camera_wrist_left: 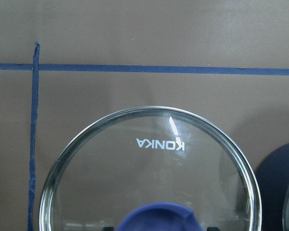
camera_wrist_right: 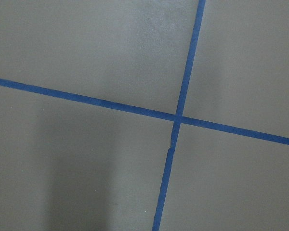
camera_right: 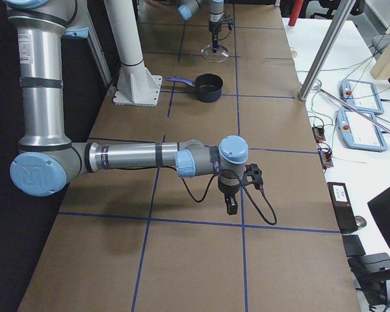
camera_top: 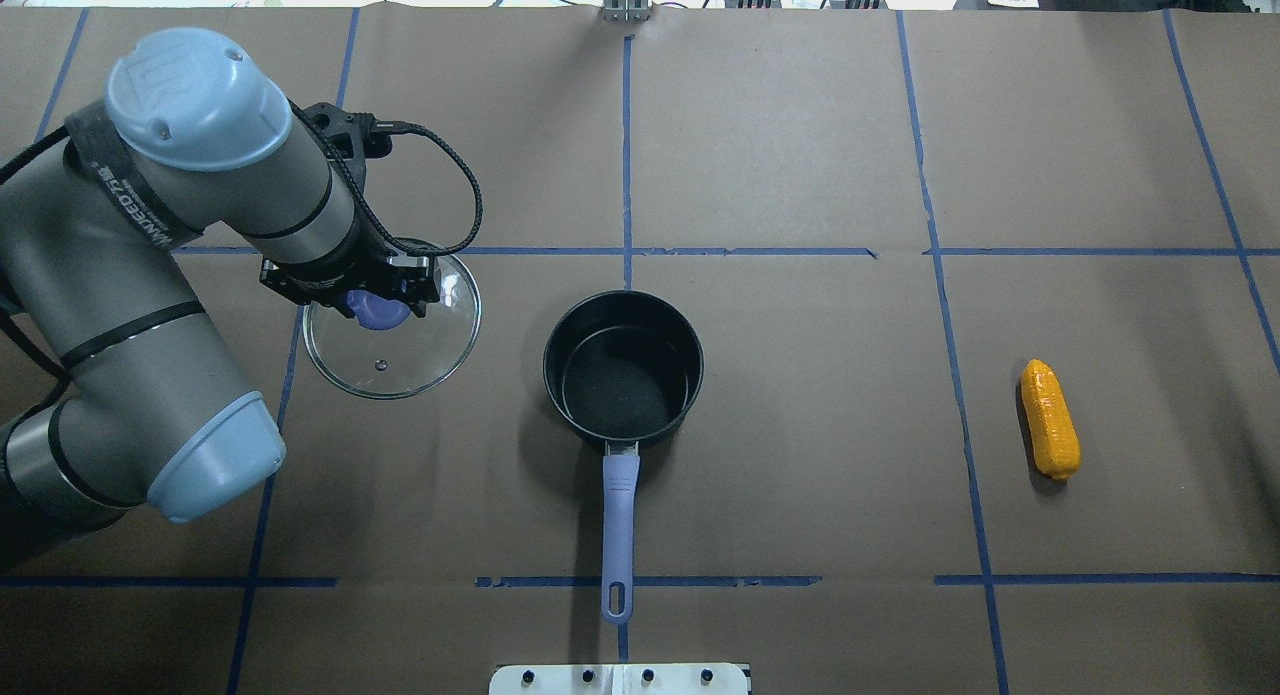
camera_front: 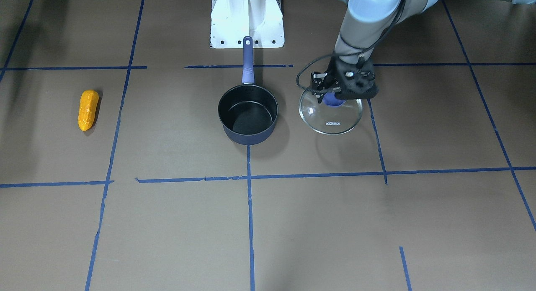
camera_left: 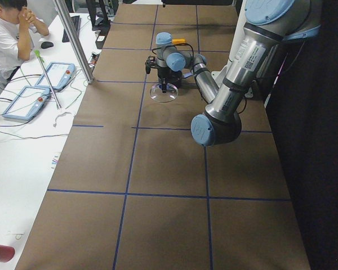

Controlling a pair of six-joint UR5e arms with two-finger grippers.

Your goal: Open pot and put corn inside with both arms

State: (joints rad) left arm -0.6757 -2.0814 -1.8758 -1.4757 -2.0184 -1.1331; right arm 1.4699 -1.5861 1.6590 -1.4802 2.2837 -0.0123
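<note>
Left arm [camera_top: 180, 275]: reaches over the table [camera_top: 800, 125] on the pot's robot-left side. Right arm [camera_right: 130, 156]: stretched low, well away from the pot on its robot-right side, seen only in the right side view.

Pot [camera_top: 623, 370]: open, black inside empty, upright, handle pointing back at the robot base.

Lid [camera_top: 400, 360]: glass, off the pot, just beside it on the robot-left side, rim near the pot wall but not touching. It hangs clear of the table, held by the left gripper.

Corn [camera_top: 1049, 418]: lying flat, well apart from the pot on the robot-right side, nothing near it in the overhead view.

Left gripper [camera_top: 372, 295]: straight over the lid's purple knob [camera_top: 378, 313], fingers straddling it. Looks clamped on the knob, though the gripper body hides the contact.

Right gripper [camera_right: 231, 207]: pointing down over bare taped table, holding nothing visible. Can't tell whether its jaws are apart or together; its wrist view shows only tape lines.

Step, as judged: the opening part is basically done and the lid is being parked beside the pot. Corn part not started.

Next calls for: left lowers the lid to the table, lets go of the knob and lifts clear. Right travels to the corn, comes down across the cob's middle, grips it, carries it over the pot mouth and drops it in. The cob is shorter than the pot is wide, so it probably doesn't need to go in tilted.
</note>
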